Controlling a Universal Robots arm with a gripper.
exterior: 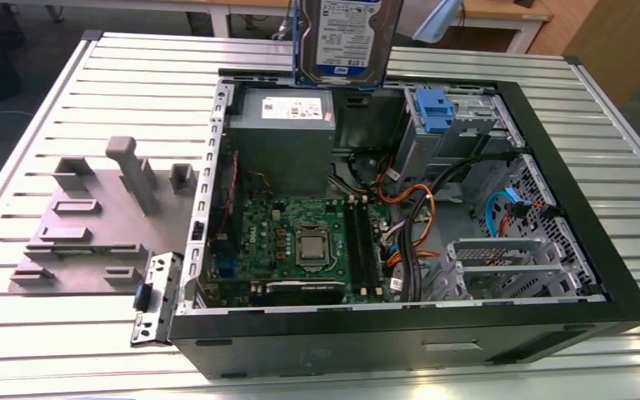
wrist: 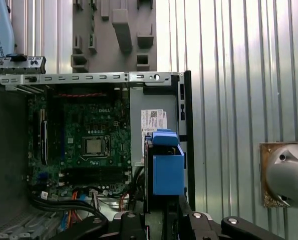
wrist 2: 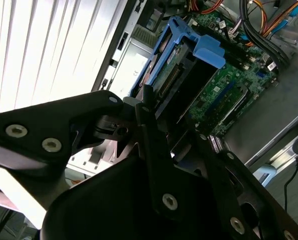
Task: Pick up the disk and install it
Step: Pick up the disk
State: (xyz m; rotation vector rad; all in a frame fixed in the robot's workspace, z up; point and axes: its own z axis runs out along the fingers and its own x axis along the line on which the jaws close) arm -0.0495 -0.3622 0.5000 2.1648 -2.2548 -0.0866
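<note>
The disk (exterior: 348, 37), a silver drive with a white-and-blue label, hangs upright in the air above the far edge of the open computer case (exterior: 409, 329). In both wrist views its blue side bracket (wrist: 167, 170) and blue tab (wrist 2: 209, 50) point away from the wrist. My gripper (wrist: 164, 214) is shut on the disk, and its black fingers (wrist 2: 150, 120) clamp the near end. Below the disk lie the power supply and the motherboard.
Inside the case are a grey power-supply box (exterior: 281, 133), a green motherboard (exterior: 297, 242), bundled cables (exterior: 420, 200) and a drive bay with a blue bracket (exterior: 436, 112). A grey plastic stand with upright posts (exterior: 97, 217) sits on the slatted metal table (exterior: 76, 333) at the exterior view's left.
</note>
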